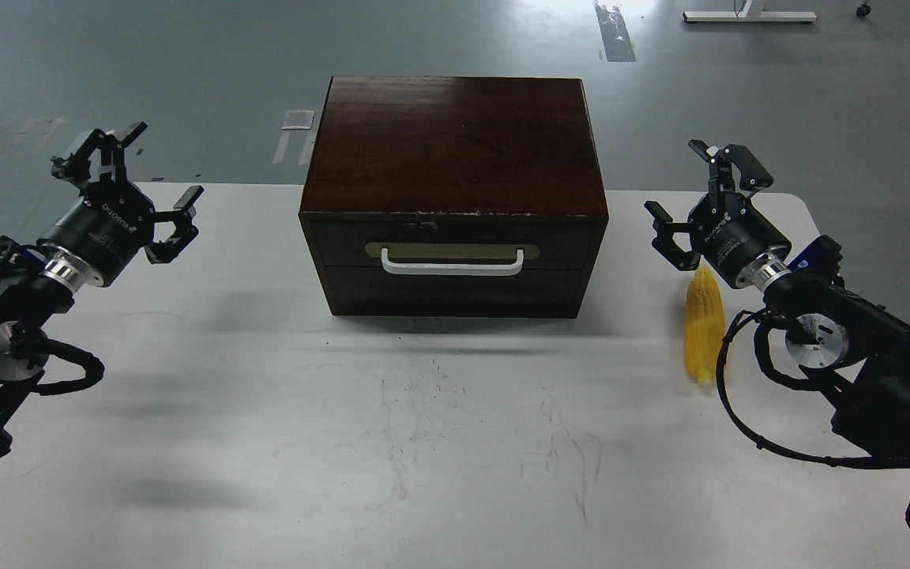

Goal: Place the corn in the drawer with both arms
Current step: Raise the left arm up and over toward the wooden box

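Hiding part of the corn's [704,325] right side: the right arm's [858,340] wrist and cable. Corn lying on the table [423,442], right of the box [453,197], pointing away. Drawer [455,241] fully shut, so can't see inside; white handle [453,261] facing forward. Both arms cut off at the frame edges. Lettering on both claw bodies, too small to read for sure. Left claw [135,186] spread open, empty, above the table's far left edge. Right claw [708,201] also splayed, empty, just beyond the corn. Lots of bare, scuffed tabletop in front.

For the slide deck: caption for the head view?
Drawer closed, corn on table beside right gripper; left gripper open.
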